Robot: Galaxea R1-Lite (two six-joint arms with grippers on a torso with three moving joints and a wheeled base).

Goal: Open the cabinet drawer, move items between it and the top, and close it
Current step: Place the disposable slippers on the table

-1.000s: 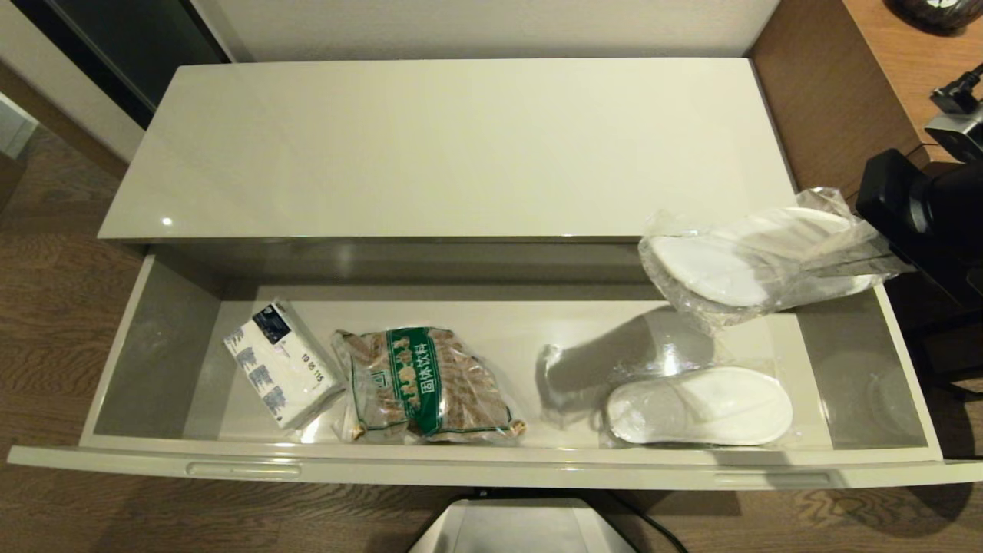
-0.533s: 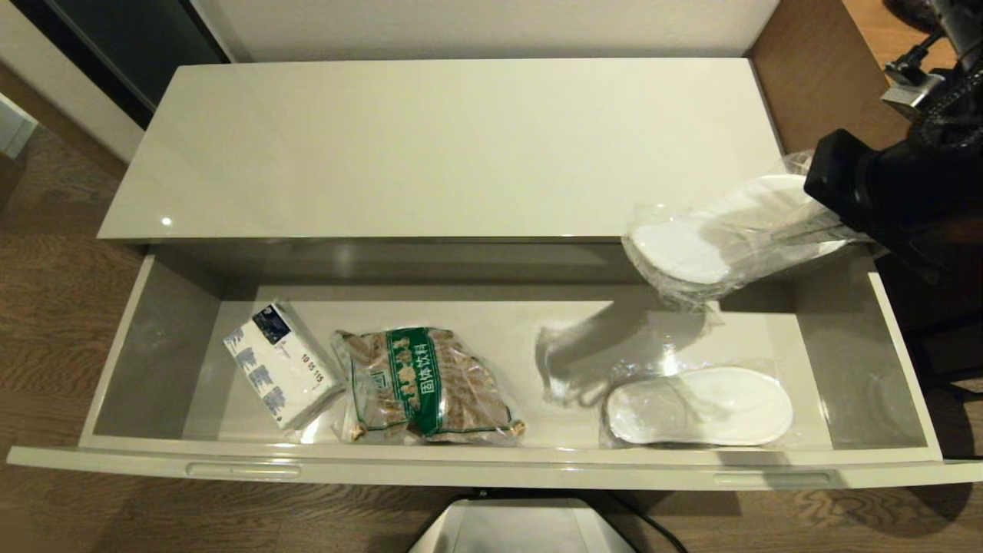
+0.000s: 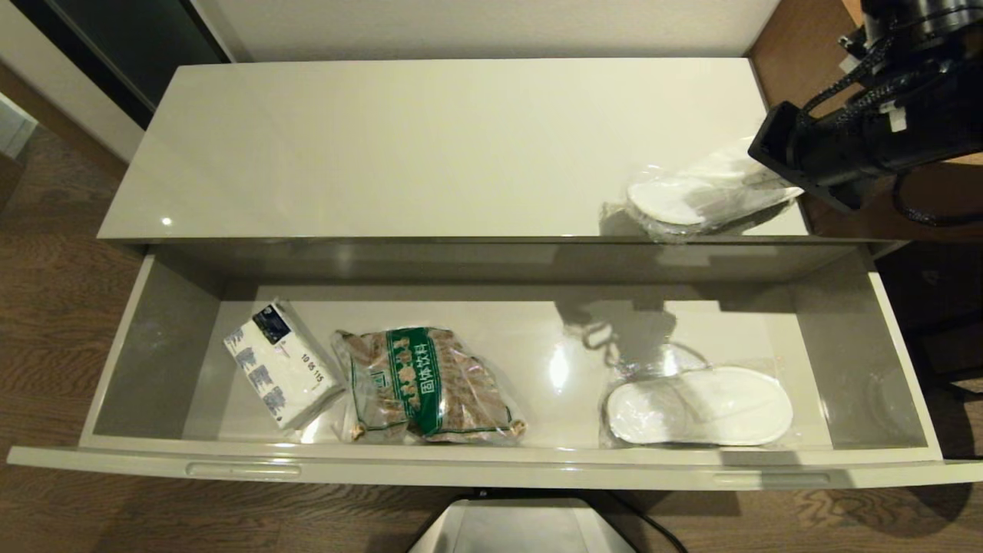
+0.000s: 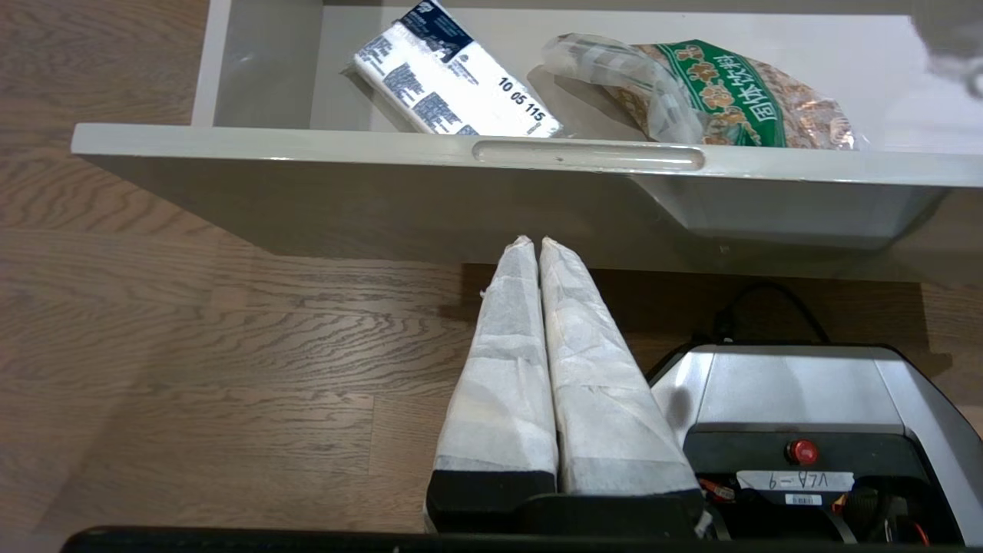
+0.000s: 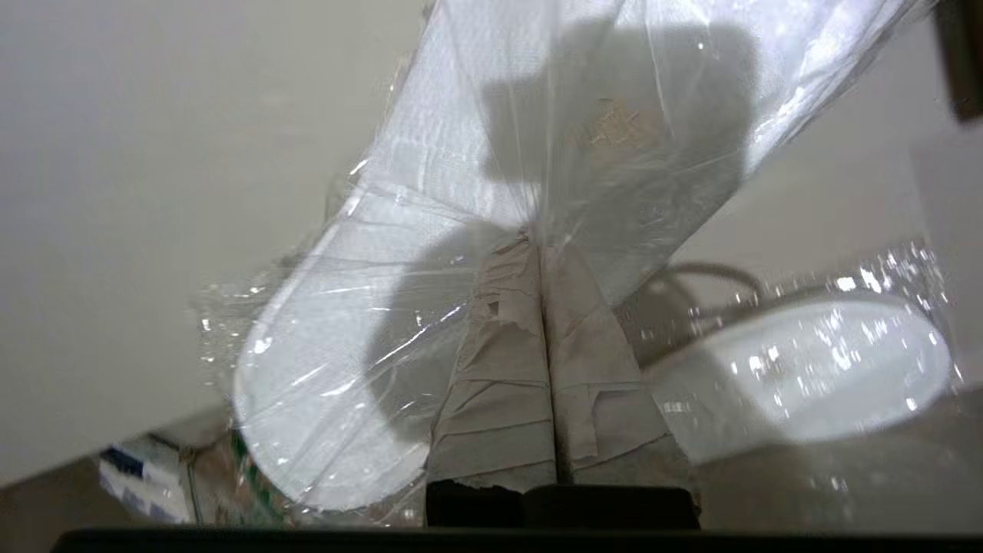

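The cream-white top (image 3: 430, 146) stood over the open cabinet drawer (image 3: 491, 465), where one bagged slipper (image 3: 699, 405) lay at the right end. The right gripper (image 5: 541, 246), jaws pinching the other bagged slipper (image 3: 691, 201), held it over the top's right front corner. The left gripper (image 4: 531, 244) hung below the drawer front, jaws pressed together.

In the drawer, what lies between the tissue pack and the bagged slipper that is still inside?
The head view shows the clear bag of brown pieces beside the tissue pack; from there to the bagged slipper the cabinet drawer floor is bare.

Black right arm (image 3: 868, 138) trailing braided cables; both grippers' tapered fingers (image 4: 530, 369) wrapped in worn white tape; silver base (image 4: 799, 399) bearing a red button (image 4: 801, 452)
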